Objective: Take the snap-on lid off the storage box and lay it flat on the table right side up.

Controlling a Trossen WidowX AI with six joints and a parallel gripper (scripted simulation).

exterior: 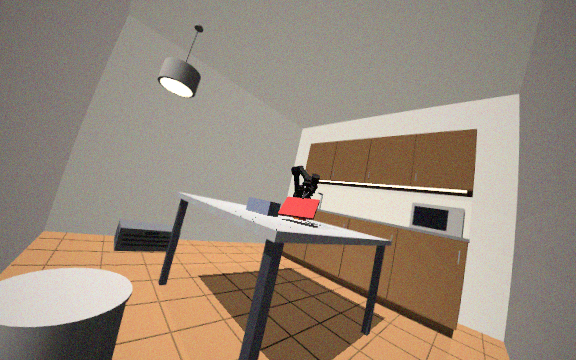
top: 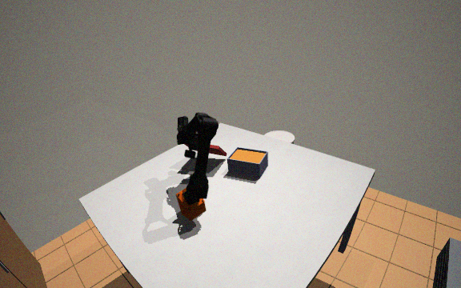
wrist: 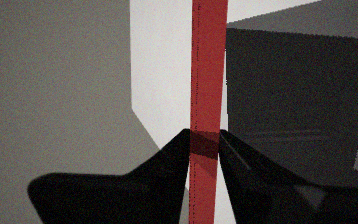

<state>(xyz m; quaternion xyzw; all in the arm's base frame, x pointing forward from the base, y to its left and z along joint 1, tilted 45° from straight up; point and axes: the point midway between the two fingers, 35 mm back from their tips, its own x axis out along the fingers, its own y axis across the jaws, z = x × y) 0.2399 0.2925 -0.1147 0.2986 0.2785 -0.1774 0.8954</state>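
From the top view, the dark blue rectangular storage box (top: 248,163) stands open on the white table top (top: 278,216). Its inside shows a flat orange surface; whether that is a filling or the box's own floor cannot be told. The flat red snap-on lid (top: 217,150) is off the box, held in the air just beside the box's left side, with only one red corner showing past the arm. The black six-joint arm (top: 198,160) rises from its orange base (top: 190,205), well in front of the box, and bends over at the top so that the wrist hangs above the lid. The black parallel-jaw gripper (top: 206,149) is mostly hidden behind the arm. A dark shadow lies on the table under the lid.

From the exterior view, the box (exterior: 263,205) appears as a low grey-blue block on the table (exterior: 333,231). The lid (exterior: 299,207) sits beside it, closer to the camera, as a red rectangle tilted with its broad face toward the camera and its lower edge close over the table. Whether it touches the surface cannot be told. The arm (exterior: 304,182) folds down onto the lid's upper edge.

From the wrist view, the gripper (wrist: 204,145) is clamped narrowly on the lid (wrist: 209,65), which runs edge-on as a thin red strip straight up between the two black fingers. White table (wrist: 160,65) lies to its left and dark shadow to its right.
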